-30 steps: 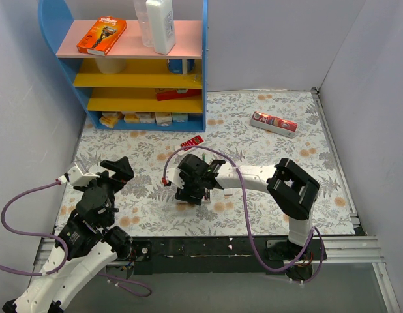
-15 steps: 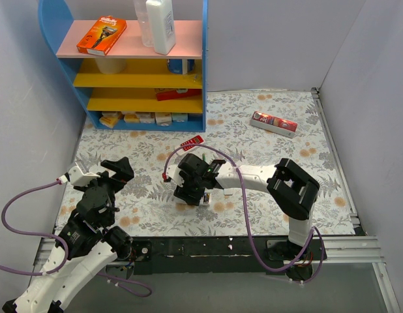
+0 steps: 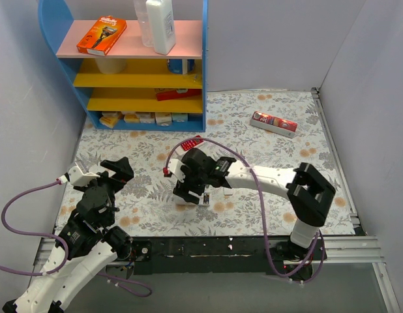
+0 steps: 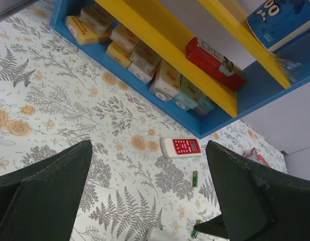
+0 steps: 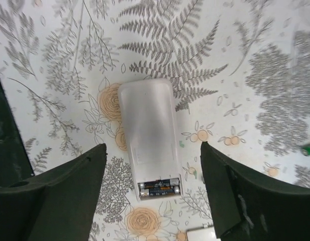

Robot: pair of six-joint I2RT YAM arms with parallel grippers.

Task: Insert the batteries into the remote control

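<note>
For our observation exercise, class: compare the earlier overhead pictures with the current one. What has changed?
The right elbow swung right and toward the bases, and the right gripper edged slightly toward the shelf. Its jaws stand open over the remote, gripping nothing. The left gripper, shelf and red box stayed put.

The setting is a robotics laboratory test cell dressed as a household scene. Plain grey partition walls [image 3: 267,39] enclose a table [image 3: 267,134] with a floral cover on three sides. Aluminium framing rails [image 3: 348,248] run along the 6 o'clock edge, where the left arm [image 3: 77,248] and right arm [image 3: 273,179] are bolted, trailing purple cables [image 3: 32,190]. At 11 o'clock a blue shelf unit [image 3: 53,26] holds packaged goods [image 3: 143,118].
</note>
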